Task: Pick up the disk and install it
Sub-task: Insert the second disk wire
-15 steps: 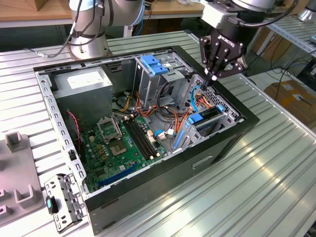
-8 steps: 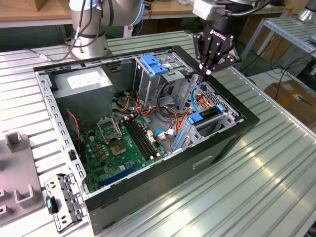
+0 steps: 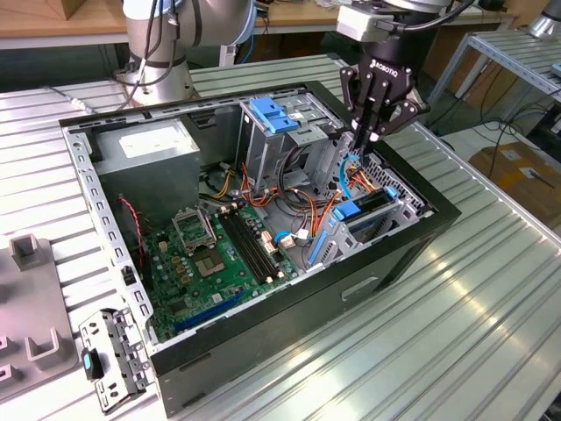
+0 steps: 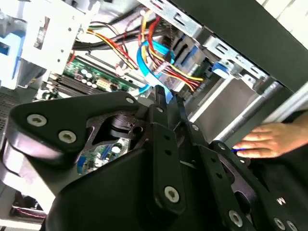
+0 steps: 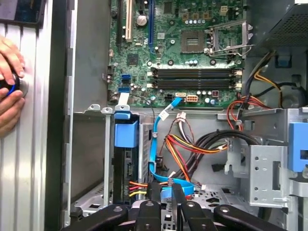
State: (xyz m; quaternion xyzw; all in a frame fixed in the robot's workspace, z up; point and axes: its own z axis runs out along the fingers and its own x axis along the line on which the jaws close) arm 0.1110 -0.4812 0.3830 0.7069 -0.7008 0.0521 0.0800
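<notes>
The disk (image 3: 364, 210) sits on edge in the lower drive bay at the exterior view's right end of the open computer case (image 3: 421, 237), its blue rail end facing up. In the first wrist view the blue rail (image 5: 126, 134) caps the disk's dark edge (image 5: 126, 168) in the slot. My gripper (image 3: 368, 133) hangs just above the bay, beside the blue data cable (image 3: 344, 180). Its black fingers (image 5: 154, 192) stand close together but not shut, with nothing seen between them, over the coiled blue cable (image 5: 166, 185). In the second wrist view the gripper (image 4: 162, 98) points at that cable (image 4: 147, 60).
A grey power-supply box (image 3: 149, 145) fills the case's far corner. A blue bracket (image 3: 276, 114) tops the upper drive cage. The green motherboard (image 3: 219, 254) lies on the case floor. A person's hand (image 5: 9, 91) rests on the table beside the case. Grey fixtures (image 3: 35, 298) stand at the exterior view's left.
</notes>
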